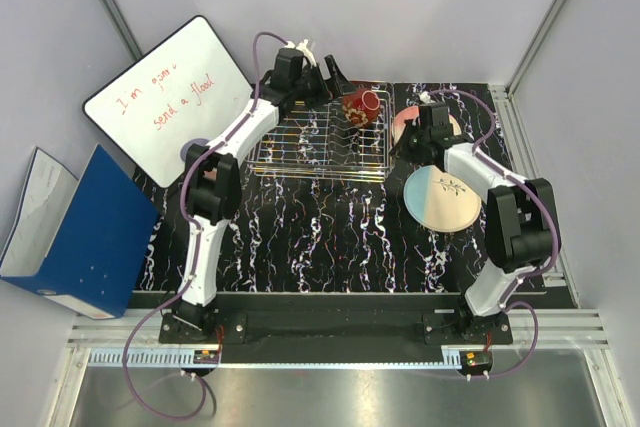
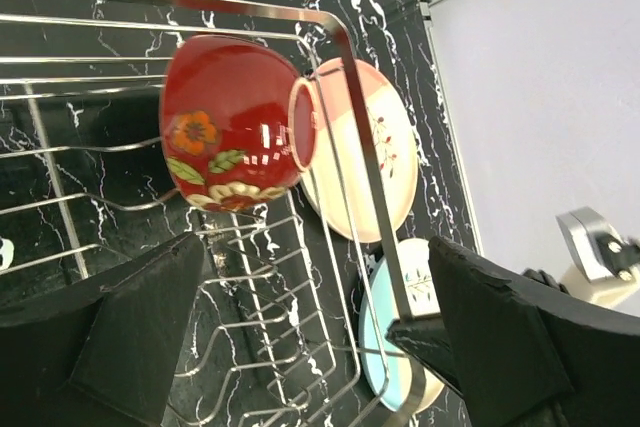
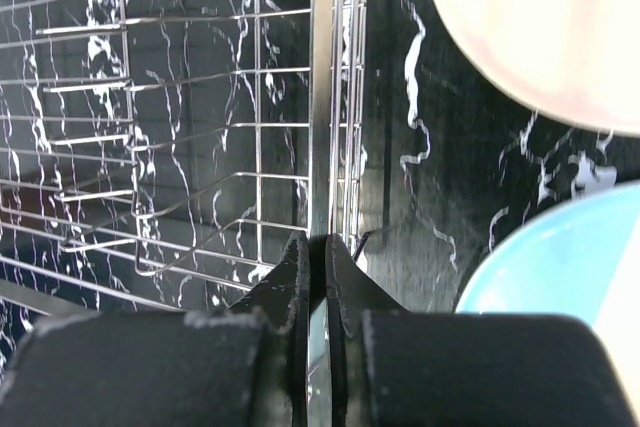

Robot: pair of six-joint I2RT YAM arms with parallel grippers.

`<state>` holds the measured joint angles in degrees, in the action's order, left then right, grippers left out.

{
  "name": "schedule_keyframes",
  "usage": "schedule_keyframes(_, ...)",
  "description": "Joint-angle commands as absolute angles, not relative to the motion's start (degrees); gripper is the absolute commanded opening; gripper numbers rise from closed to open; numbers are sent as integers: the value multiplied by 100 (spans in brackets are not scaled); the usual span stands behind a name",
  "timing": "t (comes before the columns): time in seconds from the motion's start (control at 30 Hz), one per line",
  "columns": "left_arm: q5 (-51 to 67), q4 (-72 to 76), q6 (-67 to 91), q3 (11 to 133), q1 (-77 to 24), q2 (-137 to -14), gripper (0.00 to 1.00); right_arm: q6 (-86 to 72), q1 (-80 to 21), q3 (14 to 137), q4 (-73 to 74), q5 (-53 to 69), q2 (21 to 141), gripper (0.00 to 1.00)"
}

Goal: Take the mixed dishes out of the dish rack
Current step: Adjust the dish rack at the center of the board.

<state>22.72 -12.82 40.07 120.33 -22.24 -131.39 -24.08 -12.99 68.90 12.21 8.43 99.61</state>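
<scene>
Inside, the dish rack (image 1: 300,147) holds the red bowl (image 2: 235,122), tipped on its side in the far right corner. The left tool (image 2: 320,342) gapes wide beside the bowl. The right tool (image 3: 318,259) is pressed together at the rack's right rim. A pink plate (image 2: 370,162) and a blue plate (image 1: 443,197) lie on the tabletop (image 1: 330,237), right of the rack.

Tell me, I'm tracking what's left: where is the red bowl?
Top view: the red bowl lies in the dish rack, far right corner, left of the pink plate.
</scene>
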Motion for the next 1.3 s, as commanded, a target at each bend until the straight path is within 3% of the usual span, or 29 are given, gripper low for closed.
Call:
schedule_keyframes(0.0,2434,-1046,3902,11892,-2206,-12841,99,-2400,-1450,6566,1731,1028,9598,0)
schedule_keyframes(0.77,2452,-1503,3586,11821,-2619,-12823,99,-2179,-1828,5704,2548,659,8394,0)
schedule_keyframes(0.8,2452,-1546,3586,11847,-2628,-12858,99,-2206,-1819,5713,2566,616,8385,17)
schedule_keyframes(0.87,2452,-1565,3586,11874,-2628,-12937,99,-2276,-1819,5713,2566,572,8341,32)
schedule_keyframes(0.9,2452,-1608,3586,11874,-2637,-12964,99,-2294,-1819,5704,2575,519,8280,44)
schedule_keyframes(1.0,2444,-1635,3586,11883,-2637,-13060,99,-2355,-1819,5748,2549,483,8209,58)
schedule_keyframes(1.27,2189,-1836,3498,12119,-2628,-13332,99,-2487,-1819,5959,2540,589,7919,61)
